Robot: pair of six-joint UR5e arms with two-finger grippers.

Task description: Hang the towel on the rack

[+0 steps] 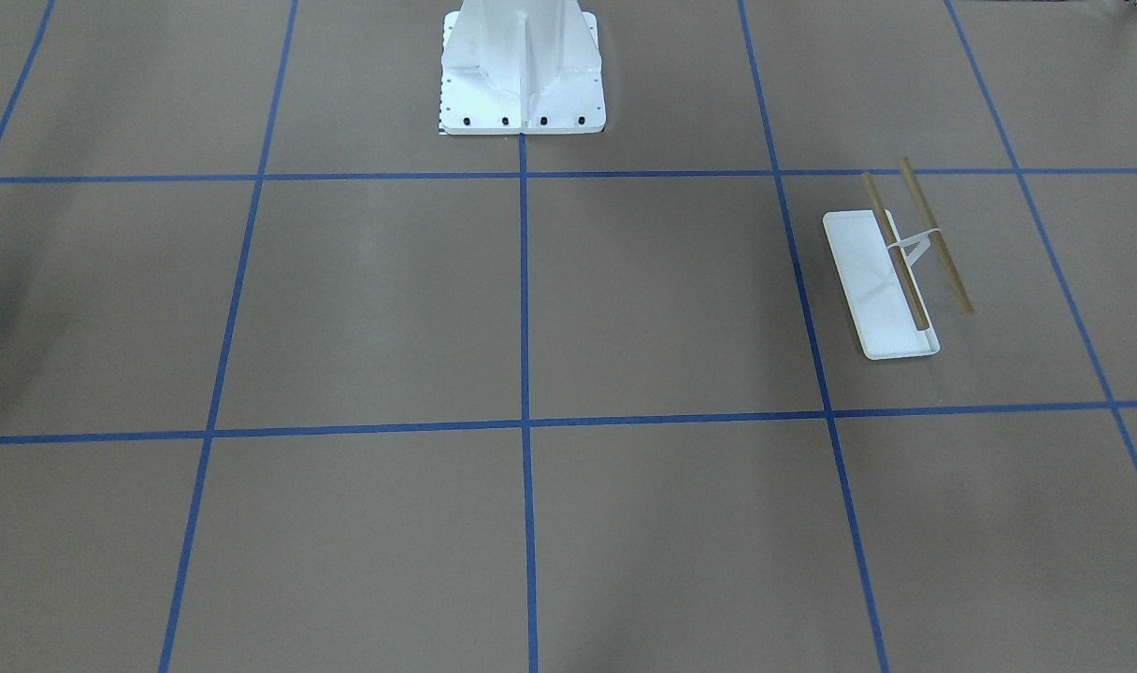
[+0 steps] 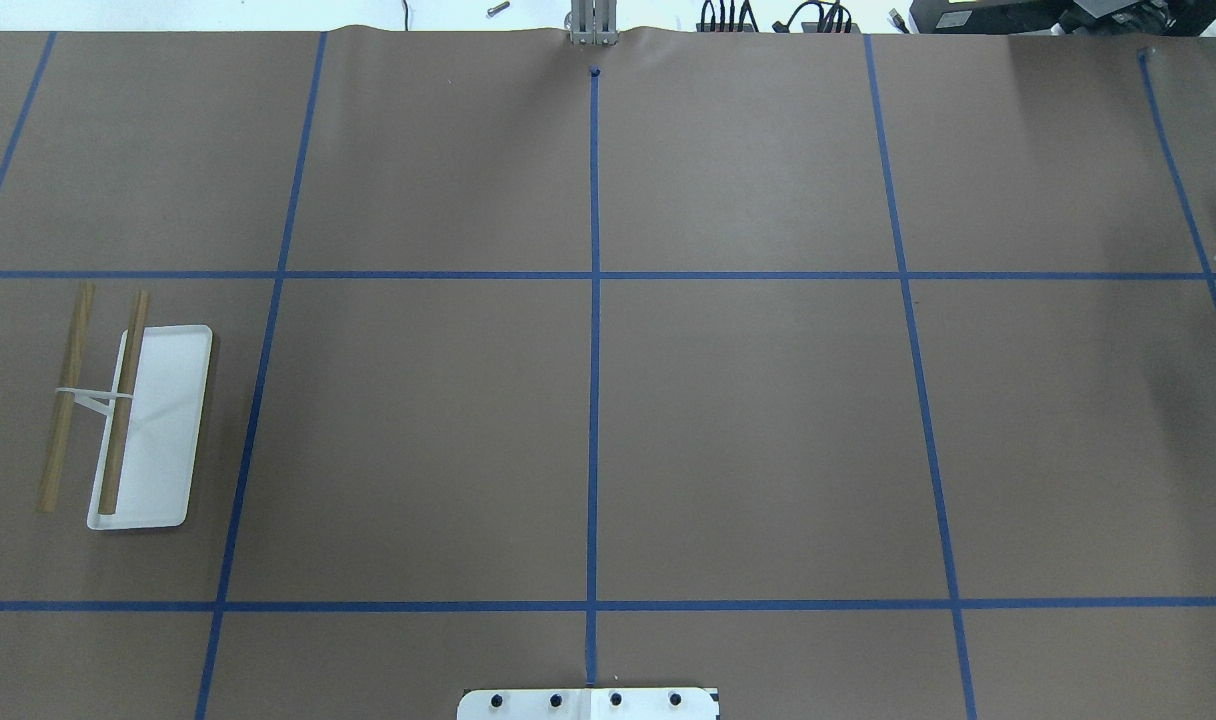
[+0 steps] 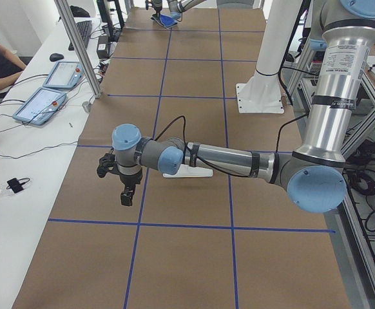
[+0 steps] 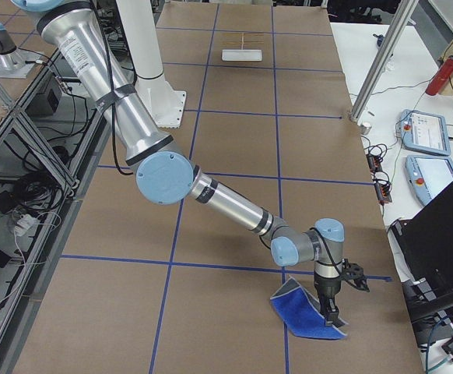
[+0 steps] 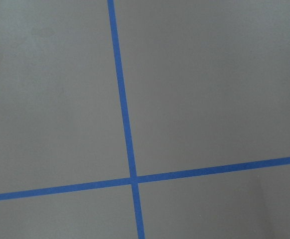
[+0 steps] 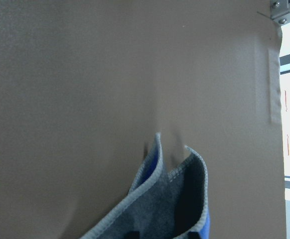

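Brown paper crossed by blue tape lines (image 1: 524,280) covers the table. In the front-facing view the white-trayed wire rack with two tan wooden rods (image 1: 872,290) stands at 3 o'clock. The white bolted robot pedestal (image 1: 522,75) is at 12 o'clock, well apart from the rack.

In the overhead view the rack (image 2: 168,430) sits at 9 o'clock. One rod runs above the tray's outer edge, and the other hangs out past it, over the paper.

From the left end, the near arm reaches across the table, and its black left gripper (image 3: 127,194) hangs fingers-down over the paper at 9 o'clock. Whether it is spread or pressed together cannot be told. The rack's tray shows just behind the forearm.

From the right end, the small royal-blue floppy towel (image 4: 300,321) lies rumpled on the paper at 5 o'clock. The right gripper (image 4: 330,313) points down at the towel's 3 o'clock edge. It is closing but does not pinch the cloth yet. The rack is far off at 12 o'clock.

The left wrist view shows only paper and a tape crossing.

The right wrist view shows the towel (image 6: 170,204) at 6 o'clock, with its grey underside curled upward.
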